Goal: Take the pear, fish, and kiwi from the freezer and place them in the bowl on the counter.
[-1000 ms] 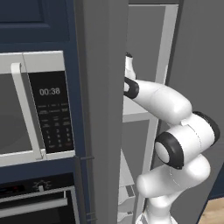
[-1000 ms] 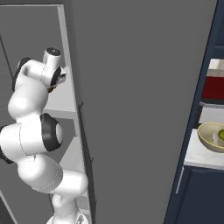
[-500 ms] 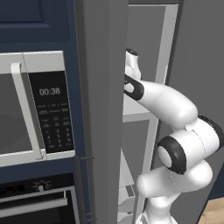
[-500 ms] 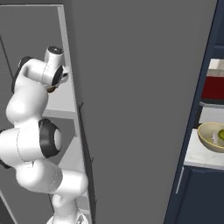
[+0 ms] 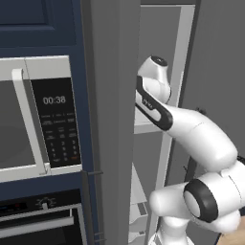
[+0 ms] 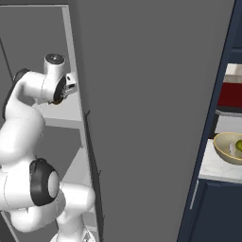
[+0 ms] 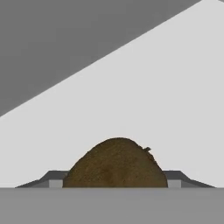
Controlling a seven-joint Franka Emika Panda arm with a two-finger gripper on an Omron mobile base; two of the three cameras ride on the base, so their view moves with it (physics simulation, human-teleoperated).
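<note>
The brown kiwi (image 7: 116,164) sits between my gripper's (image 7: 116,183) two dark fingertips (image 7: 53,177), which press on its sides over a white freezer shelf (image 7: 144,100). The gripper is shut on the kiwi. My arm reaches into the open freezer (image 5: 160,143), with its wrist (image 6: 54,78) at shelf height behind the grey freezer door (image 6: 151,118). The tan bowl (image 6: 222,144) stands on the marble counter (image 6: 215,169) at the far right. The yellow-green pear (image 6: 239,145) and the pale fish (image 6: 231,149) lie in it.
A silver microwave (image 5: 28,119) is built into the navy cabinets left of the freezer, with an oven (image 5: 38,220) under it. The freezer door stands between the arm and the counter. A red object (image 6: 230,94) sits behind the bowl.
The elbow has sunk and the forearm has drawn back. The hand has pulled back toward the freezer's opening.
</note>
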